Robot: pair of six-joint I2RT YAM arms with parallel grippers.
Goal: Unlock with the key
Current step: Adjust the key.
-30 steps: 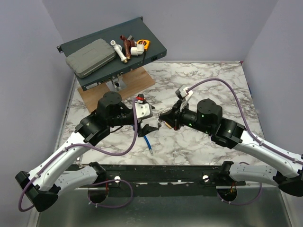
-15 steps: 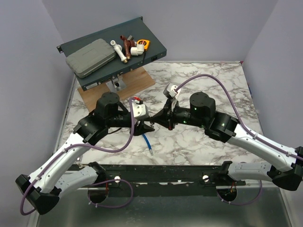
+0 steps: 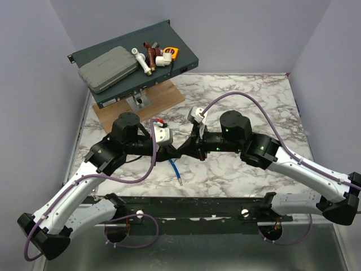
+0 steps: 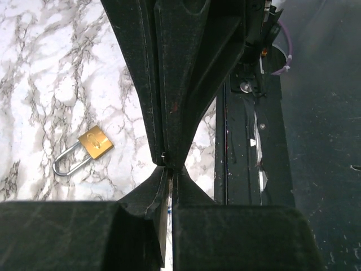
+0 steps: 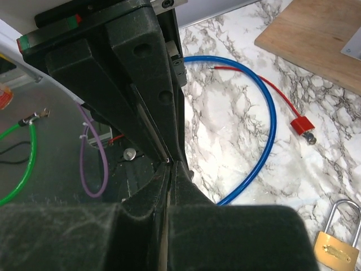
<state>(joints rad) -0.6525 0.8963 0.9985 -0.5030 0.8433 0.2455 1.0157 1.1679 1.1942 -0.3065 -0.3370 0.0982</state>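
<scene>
— Where's the key (image 4: 169,187)?
— Nipped between my left pincer (image 4: 169,176) and right pincer (image 5: 169,167), tip to tip above the counter (image 3: 237,101). Both are fully closed on it, and only a silver sliver shows.
— Handling?
— Light, stiff and slick, I'd guess. Grip the bow flat, leaving the blade free for the padlock (image 4: 94,142).

My left arm (image 3: 79,183) and right arm (image 3: 293,166) both angled inward toward each other, I see left tool (image 3: 175,151) pinched closed, right tool (image 3: 189,149) pinched closed, the two tools meeting tip to tip.
</scene>
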